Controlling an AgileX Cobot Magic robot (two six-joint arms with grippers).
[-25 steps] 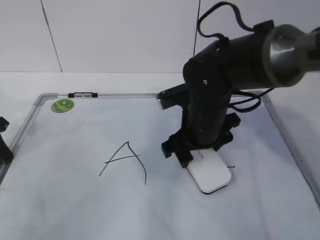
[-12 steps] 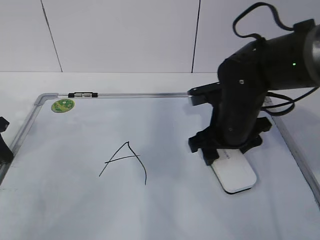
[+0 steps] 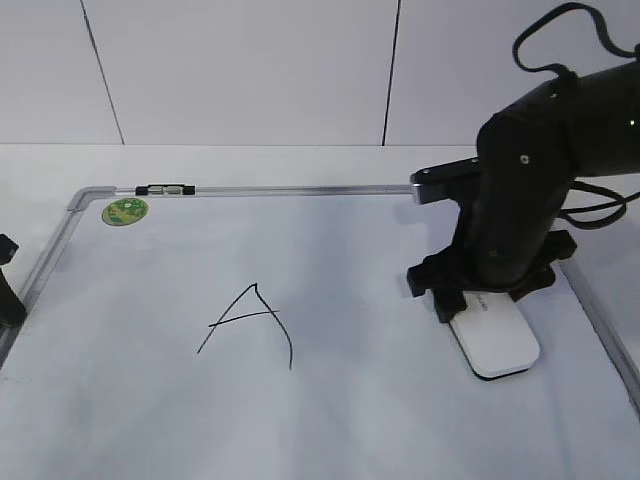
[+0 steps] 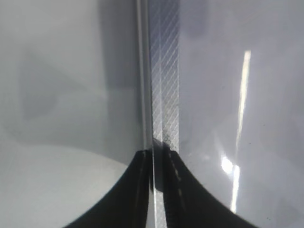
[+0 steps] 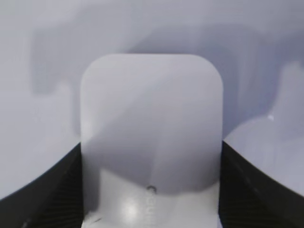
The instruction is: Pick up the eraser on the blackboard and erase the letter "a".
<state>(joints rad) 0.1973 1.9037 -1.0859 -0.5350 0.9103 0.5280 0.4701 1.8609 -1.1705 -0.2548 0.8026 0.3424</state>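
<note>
The whiteboard (image 3: 300,420) — white-faced, grey metal frame — lies flat on a pale tabletop (image 3: 250,160), and behind it stands a plain white panelled wall (image 3: 240,70) with two dark seams running down it. The board's surface looks clean across most of its spread, with a faint greyish smear here and there.

Count them off: one eraser (image 3: 495,342), one green round sticker (image 3: 125,211) at the far left corner, one small black-and-silver clip (image 3: 166,189) on the top rail, and one drawn mark, a tall angular capital "A" (image 3: 252,322) left of centre. No lowercase "a" shows anywhere on the board right now. Two arms, one at each side.

The right gripper (image 3: 480,297) is down on the board near its right frame, jaws clamped on the long sides of the eraser — the right wrist view shows the white block (image 5: 152,137) wedged snugly between the two dark fingers (image 5: 42,190), its rounded end pointing away from the camera. The eraser sits flat on the board, well right of the capital "A" and just inside the right rail.

The left gripper (image 3: 8,290) barely pokes in at the left edge of the exterior view, beside the board's frame. Its wrist view shows dark fingers (image 4: 164,190) pressed together over the hatched metal rail (image 4: 164,85), nothing between them.
</note>
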